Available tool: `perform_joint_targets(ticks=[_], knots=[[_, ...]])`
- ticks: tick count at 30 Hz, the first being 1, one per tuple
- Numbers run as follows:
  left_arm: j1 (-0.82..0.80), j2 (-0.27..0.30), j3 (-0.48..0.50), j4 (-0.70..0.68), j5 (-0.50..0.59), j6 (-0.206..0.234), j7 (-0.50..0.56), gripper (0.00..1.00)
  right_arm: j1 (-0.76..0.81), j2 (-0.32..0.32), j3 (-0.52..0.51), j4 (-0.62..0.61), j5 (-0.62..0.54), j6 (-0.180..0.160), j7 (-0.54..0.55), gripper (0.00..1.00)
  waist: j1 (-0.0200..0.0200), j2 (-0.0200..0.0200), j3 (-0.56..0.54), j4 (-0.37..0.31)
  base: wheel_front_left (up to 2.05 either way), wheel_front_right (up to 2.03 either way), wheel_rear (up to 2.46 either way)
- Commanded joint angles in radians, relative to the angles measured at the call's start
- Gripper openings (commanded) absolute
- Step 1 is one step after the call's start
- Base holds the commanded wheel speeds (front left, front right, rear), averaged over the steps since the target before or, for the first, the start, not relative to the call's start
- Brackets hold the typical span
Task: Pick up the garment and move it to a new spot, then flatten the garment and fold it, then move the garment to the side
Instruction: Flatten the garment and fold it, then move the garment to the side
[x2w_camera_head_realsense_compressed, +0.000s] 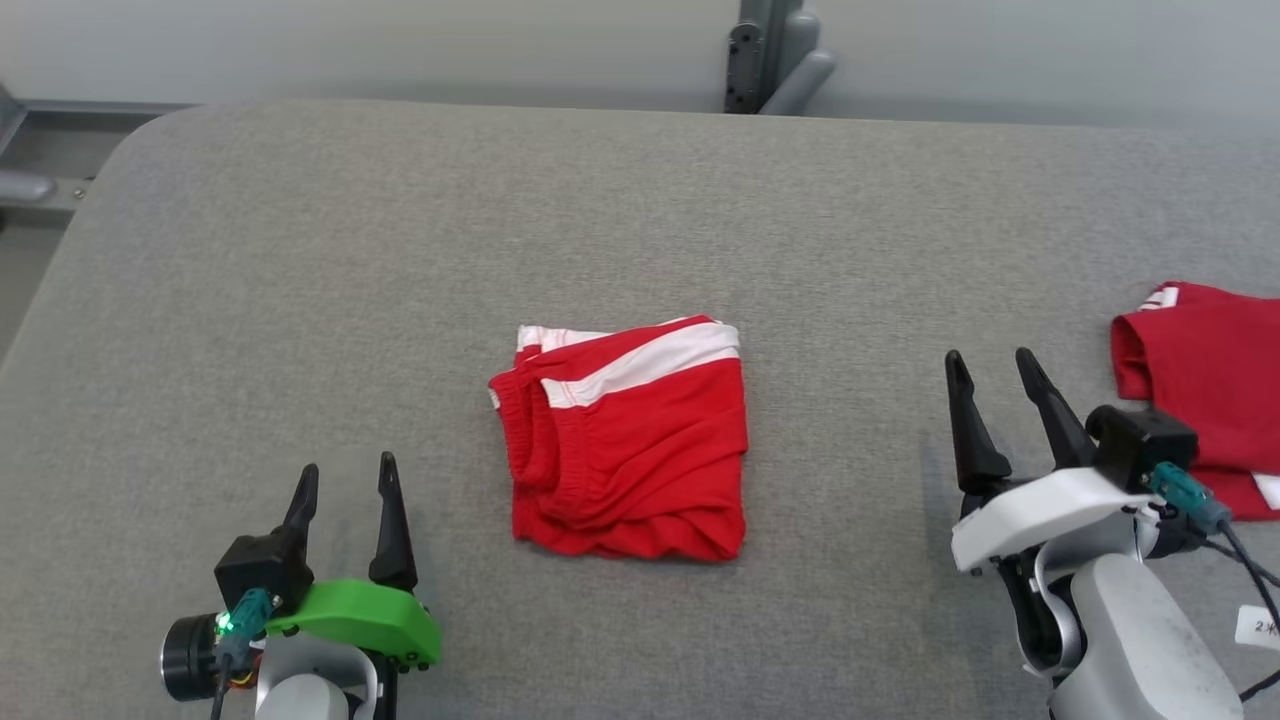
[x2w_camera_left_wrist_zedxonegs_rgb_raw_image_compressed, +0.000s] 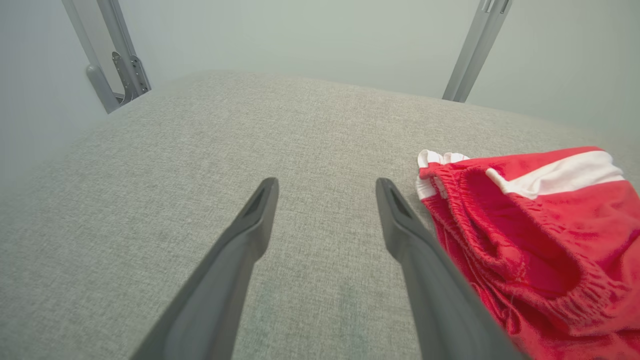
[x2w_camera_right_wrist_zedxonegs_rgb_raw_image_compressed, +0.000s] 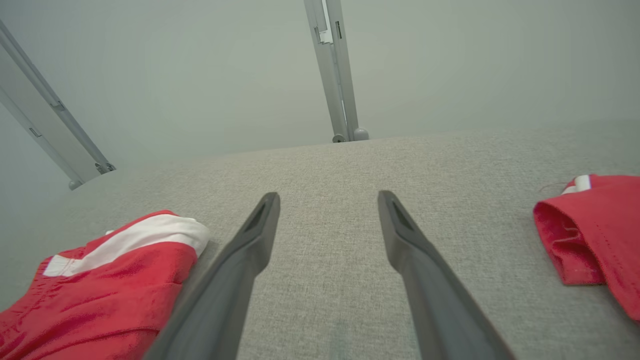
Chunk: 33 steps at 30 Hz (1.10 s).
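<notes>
Centrally, garment (x2w_camera_head_realsense_compressed: 625, 445) lies between both jaws.

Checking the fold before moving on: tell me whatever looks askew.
The red shorts in the middle are folded roughly: the waistband bulges out on the left and the lower edge is wrinkled. A second red garment lies apart at the right.
</notes>
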<state>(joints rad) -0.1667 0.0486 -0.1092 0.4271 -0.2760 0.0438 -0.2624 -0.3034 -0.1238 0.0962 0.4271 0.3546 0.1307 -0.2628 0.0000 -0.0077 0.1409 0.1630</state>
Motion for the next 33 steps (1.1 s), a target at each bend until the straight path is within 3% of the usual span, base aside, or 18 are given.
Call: perform_joint_targets(ticks=[1,8,19,27,33], knots=[[0.018,0.004,0.01,-0.003,0.014,-0.004,-0.003,1.0,0.033,0.013,-0.018,-0.023,-0.04,0.0,-0.002,1.0,0.0,0.0077,-0.029,-0.086,0.0,0.0,0.0],[0.065,0.004,0.061,-0.017,0.049,-0.015,-0.003,1.0,0.129,0.057,-0.056,-0.094,-0.132,0.0,-0.002,1.0,0.0,0.0077,-0.075,-0.152,0.0,0.0,0.0],[0.147,0.004,0.095,-0.052,0.09,-0.026,-0.003,1.0,0.219,0.071,-0.048,-0.148,-0.141,0.0,-0.002,1.0,0.0,0.0077,-0.117,-0.189,0.0,0.0,0.0],[0.138,0.004,0.082,-0.062,0.085,-0.033,-0.003,1.0,0.215,0.072,-0.025,-0.154,-0.125,0.0,-0.002,1.0,0.0,0.0077,-0.1,-0.172,0.0,0.0,0.0],[0.091,0.004,0.028,-0.066,0.073,-0.04,-0.003,1.0,0.15,0.071,0.086,-0.118,-0.059,0.0,-0.002,1.0,0.0,0.0077,-0.033,-0.1,0.0,0.0,0.0]])
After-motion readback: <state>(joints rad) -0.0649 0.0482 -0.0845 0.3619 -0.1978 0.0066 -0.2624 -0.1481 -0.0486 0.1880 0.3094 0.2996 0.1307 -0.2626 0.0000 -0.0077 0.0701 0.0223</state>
